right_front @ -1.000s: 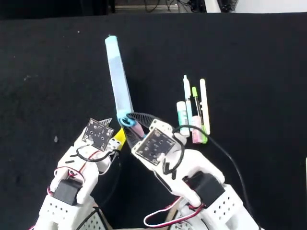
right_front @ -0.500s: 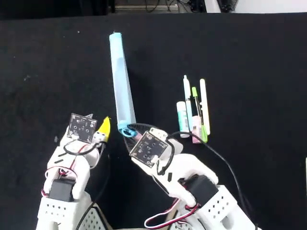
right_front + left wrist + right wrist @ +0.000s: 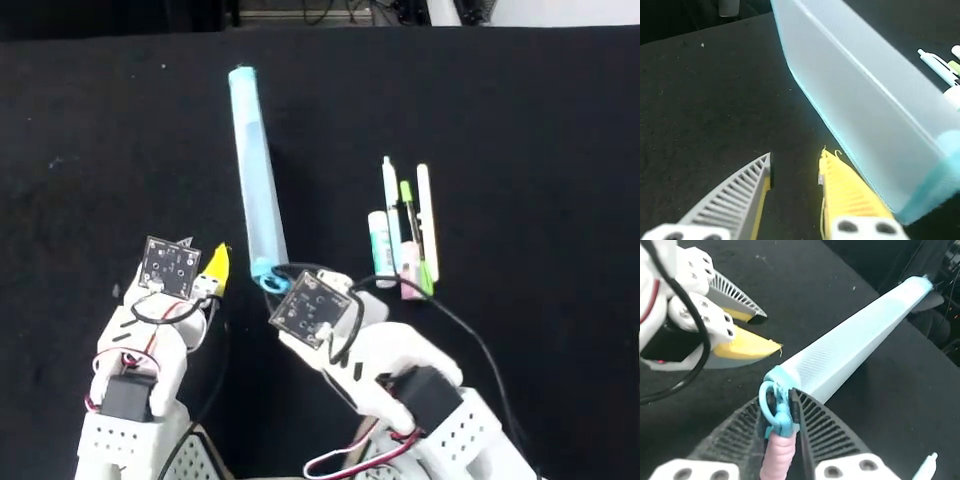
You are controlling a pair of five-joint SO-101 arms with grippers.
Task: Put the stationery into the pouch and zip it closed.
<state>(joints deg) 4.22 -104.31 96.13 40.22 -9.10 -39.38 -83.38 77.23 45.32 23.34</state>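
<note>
Black matte cloth (image 3: pixel 520 110) below: my right gripper (image 3: pixel 782 412) pinches the teal ring pull (image 3: pixel 769 402) of the long frosted pouch (image 3: pixel 255 170); my left gripper (image 3: pixel 795 175) gapes, empty, just beside it.

The right gripper (image 3: pixel 781 397) pinches the teal zip pull (image 3: pixel 771 407) at one end of the pale blue pouch (image 3: pixel 850 335), which stretches away across the black table (image 3: pixel 880 405). The left gripper (image 3: pixel 769 331) sits just beside that same end, its grey and yellow fingers apart. A pen (image 3: pixel 926 466) tip pokes in at the edge.

Long pale-blue pouch (image 3: pixel 258 170), pens (image 3: pixel 405 225) bunched nearby
</note>
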